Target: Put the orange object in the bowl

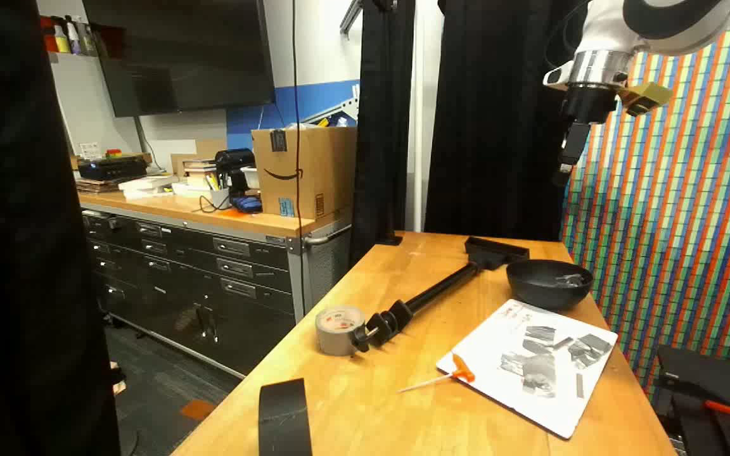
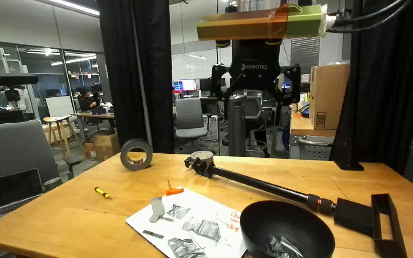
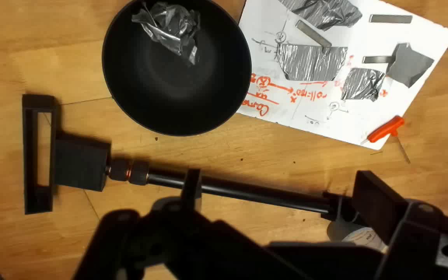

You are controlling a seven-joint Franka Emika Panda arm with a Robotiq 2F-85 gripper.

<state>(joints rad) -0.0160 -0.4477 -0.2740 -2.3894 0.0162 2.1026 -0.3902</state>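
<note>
The orange object [image 1: 463, 368] is a small bright-orange handle with a thin metal shaft. It lies at a corner of a white board and also shows in an exterior view [image 2: 174, 191] and in the wrist view [image 3: 386, 128]. The round black bowl [image 1: 539, 292] stands beside the board's opposite end, with crumpled silver tape inside; it shows in an exterior view [image 2: 260, 224] and the wrist view [image 3: 177, 105]. My gripper [image 2: 252, 116] is open and empty, high above the table. In the wrist view its fingers [image 3: 278, 173] are wide apart, with a black pole below them.
The white board [image 3: 317, 124] carries silver tape pieces and small grey strips. A black pole with mounts [image 2: 264, 184] lies across the table, by a tape roll [image 1: 334, 339]. Another tape roll [image 2: 148, 161] stands upright near the edge. A yellow screwdriver [image 2: 101, 192] lies nearby.
</note>
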